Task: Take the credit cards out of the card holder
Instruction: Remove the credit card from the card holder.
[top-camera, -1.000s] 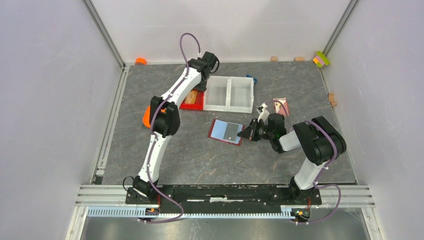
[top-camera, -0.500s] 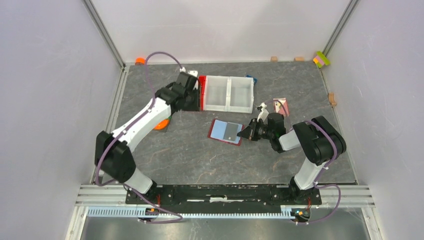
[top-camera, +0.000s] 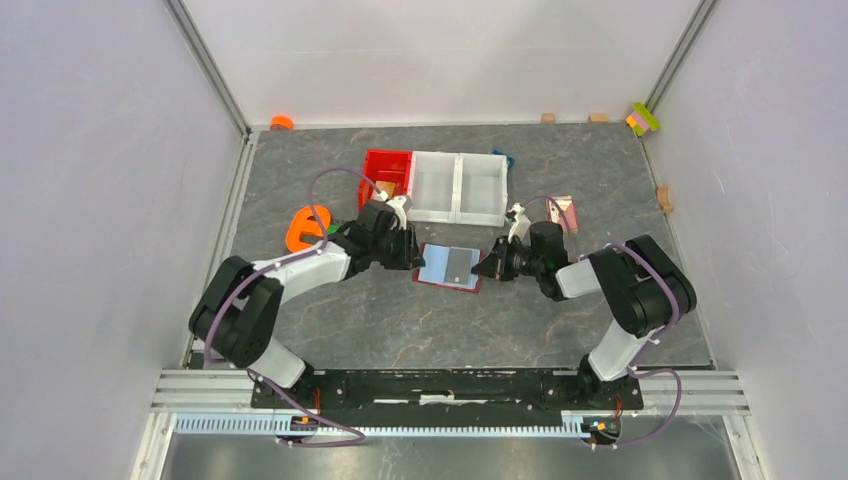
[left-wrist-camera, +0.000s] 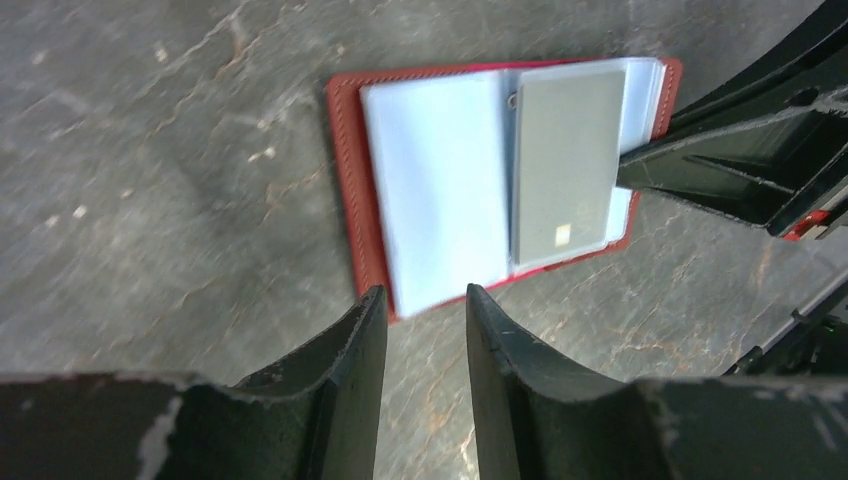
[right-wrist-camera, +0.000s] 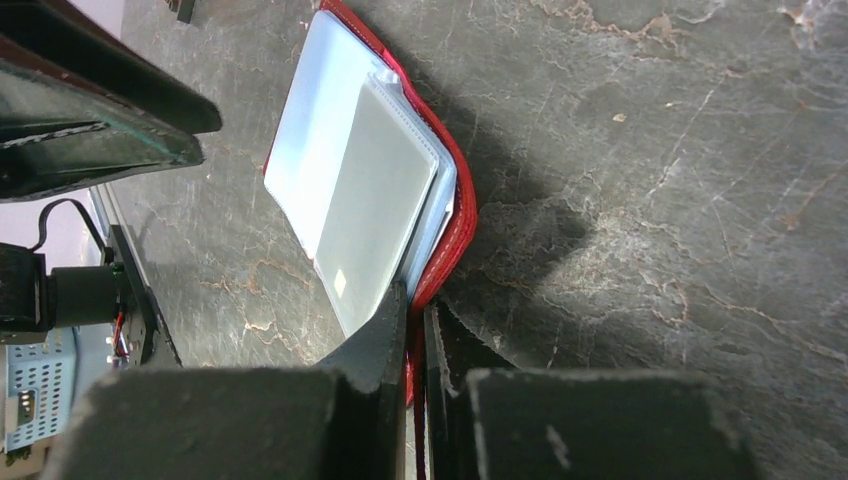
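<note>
Grey worktop (top-camera: 400, 320); card holder (left-wrist-camera: 345, 180) lies open at centre of the top view, clear sleeves (left-wrist-camera: 440, 180) facing up; left pincer (left-wrist-camera: 425, 300) partly open, empty, hovering just beside holder's left edge; right pincer (right-wrist-camera: 417, 310) almost closed, pinching holder's red right edge; pale grey card (left-wrist-camera: 565, 160) in the right-hand sleeve.

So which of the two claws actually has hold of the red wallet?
The right gripper: its jaws are pinched shut on the card holder's edge. The left gripper is at the opposite edge with jaws apart, clamping nothing.
</note>
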